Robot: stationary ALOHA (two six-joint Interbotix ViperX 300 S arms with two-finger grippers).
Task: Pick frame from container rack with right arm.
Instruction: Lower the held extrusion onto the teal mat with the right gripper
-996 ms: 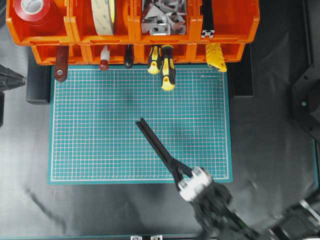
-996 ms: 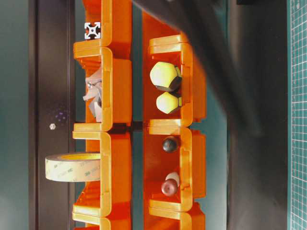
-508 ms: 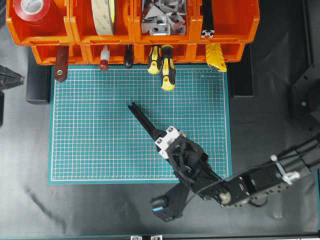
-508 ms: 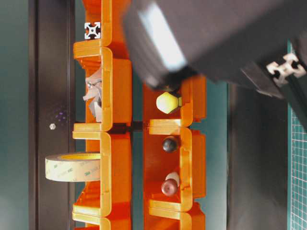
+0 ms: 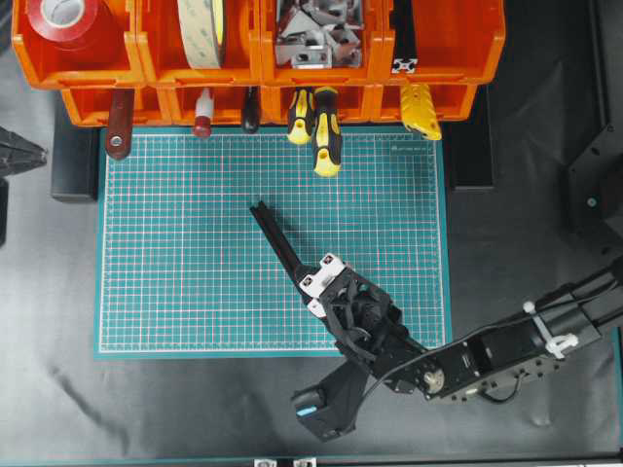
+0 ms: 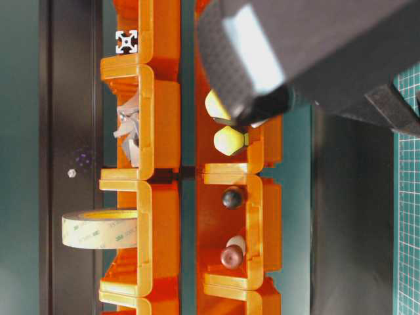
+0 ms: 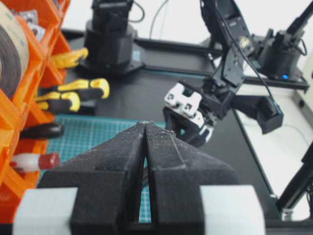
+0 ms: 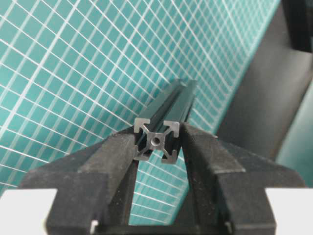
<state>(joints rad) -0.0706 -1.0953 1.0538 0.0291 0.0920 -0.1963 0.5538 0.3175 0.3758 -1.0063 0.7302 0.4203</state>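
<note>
One frame [image 8: 164,125] is already out of the container rack [image 5: 258,58] & clamped in your right arm's fingers [image 8: 205,156] above the mat [image 5: 185,243], so pick's basically done; left gripper [image 7: 145,134] idles closed, empty.

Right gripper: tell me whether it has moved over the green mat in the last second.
Yes. The right gripper, shut on the frame, went from the green mat's lower edge up-left toward the container rack.
</note>
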